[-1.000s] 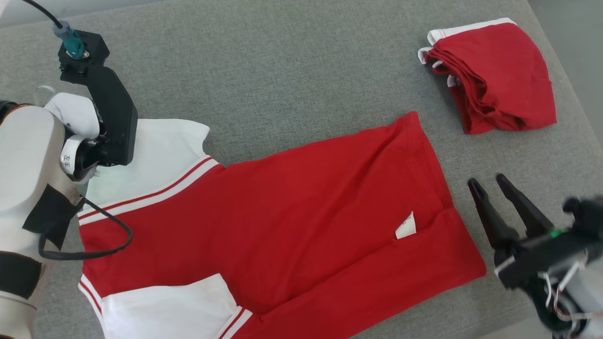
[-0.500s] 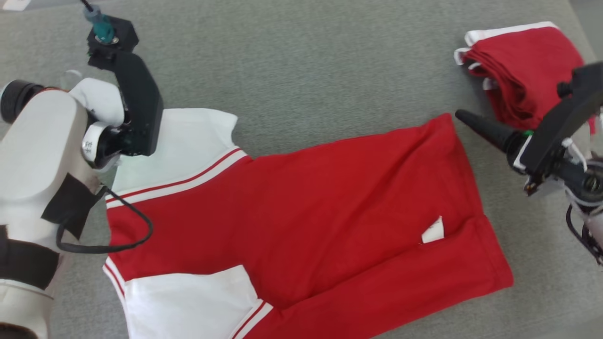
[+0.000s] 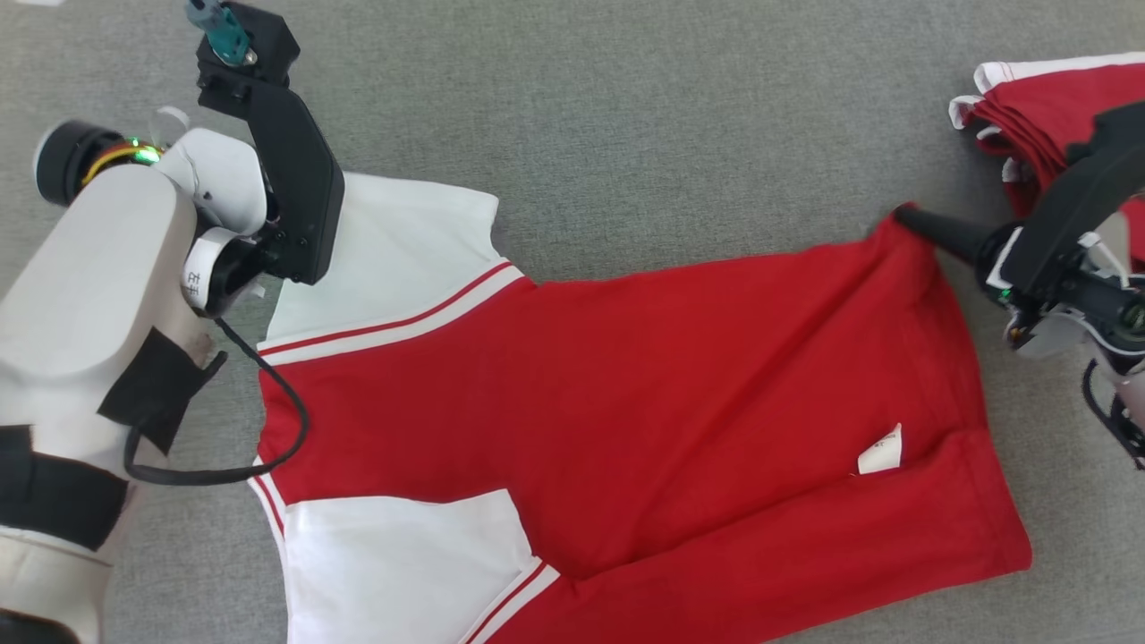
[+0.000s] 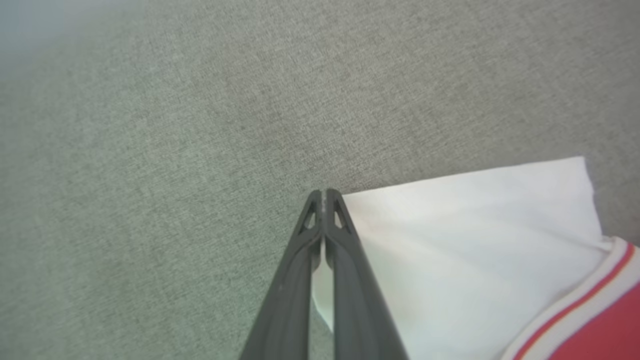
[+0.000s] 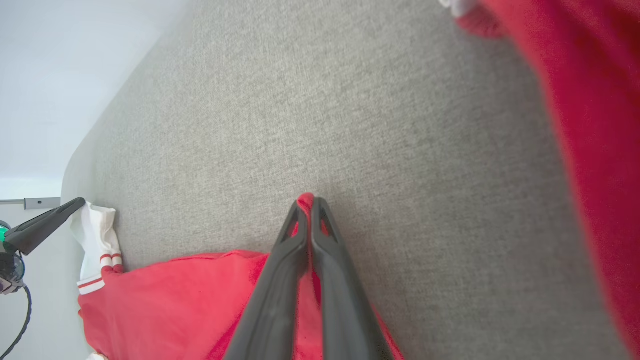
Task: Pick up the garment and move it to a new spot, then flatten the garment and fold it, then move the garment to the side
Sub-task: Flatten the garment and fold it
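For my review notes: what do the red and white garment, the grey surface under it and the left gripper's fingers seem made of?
The garment: soft matte knit cloth, perhaps cotton jersey; it lies limp with shallow creases. The grey surface: woven upholstery-like fabric, flecked coarse weave. The fingers of the left gripper: dark matte plastic, probably, with moulded triangular cut-outs near the tips.

The garment (image 3: 626,402) is smooth matt cloth; the grey surface (image 3: 626,134) seems coarsely woven fabric.
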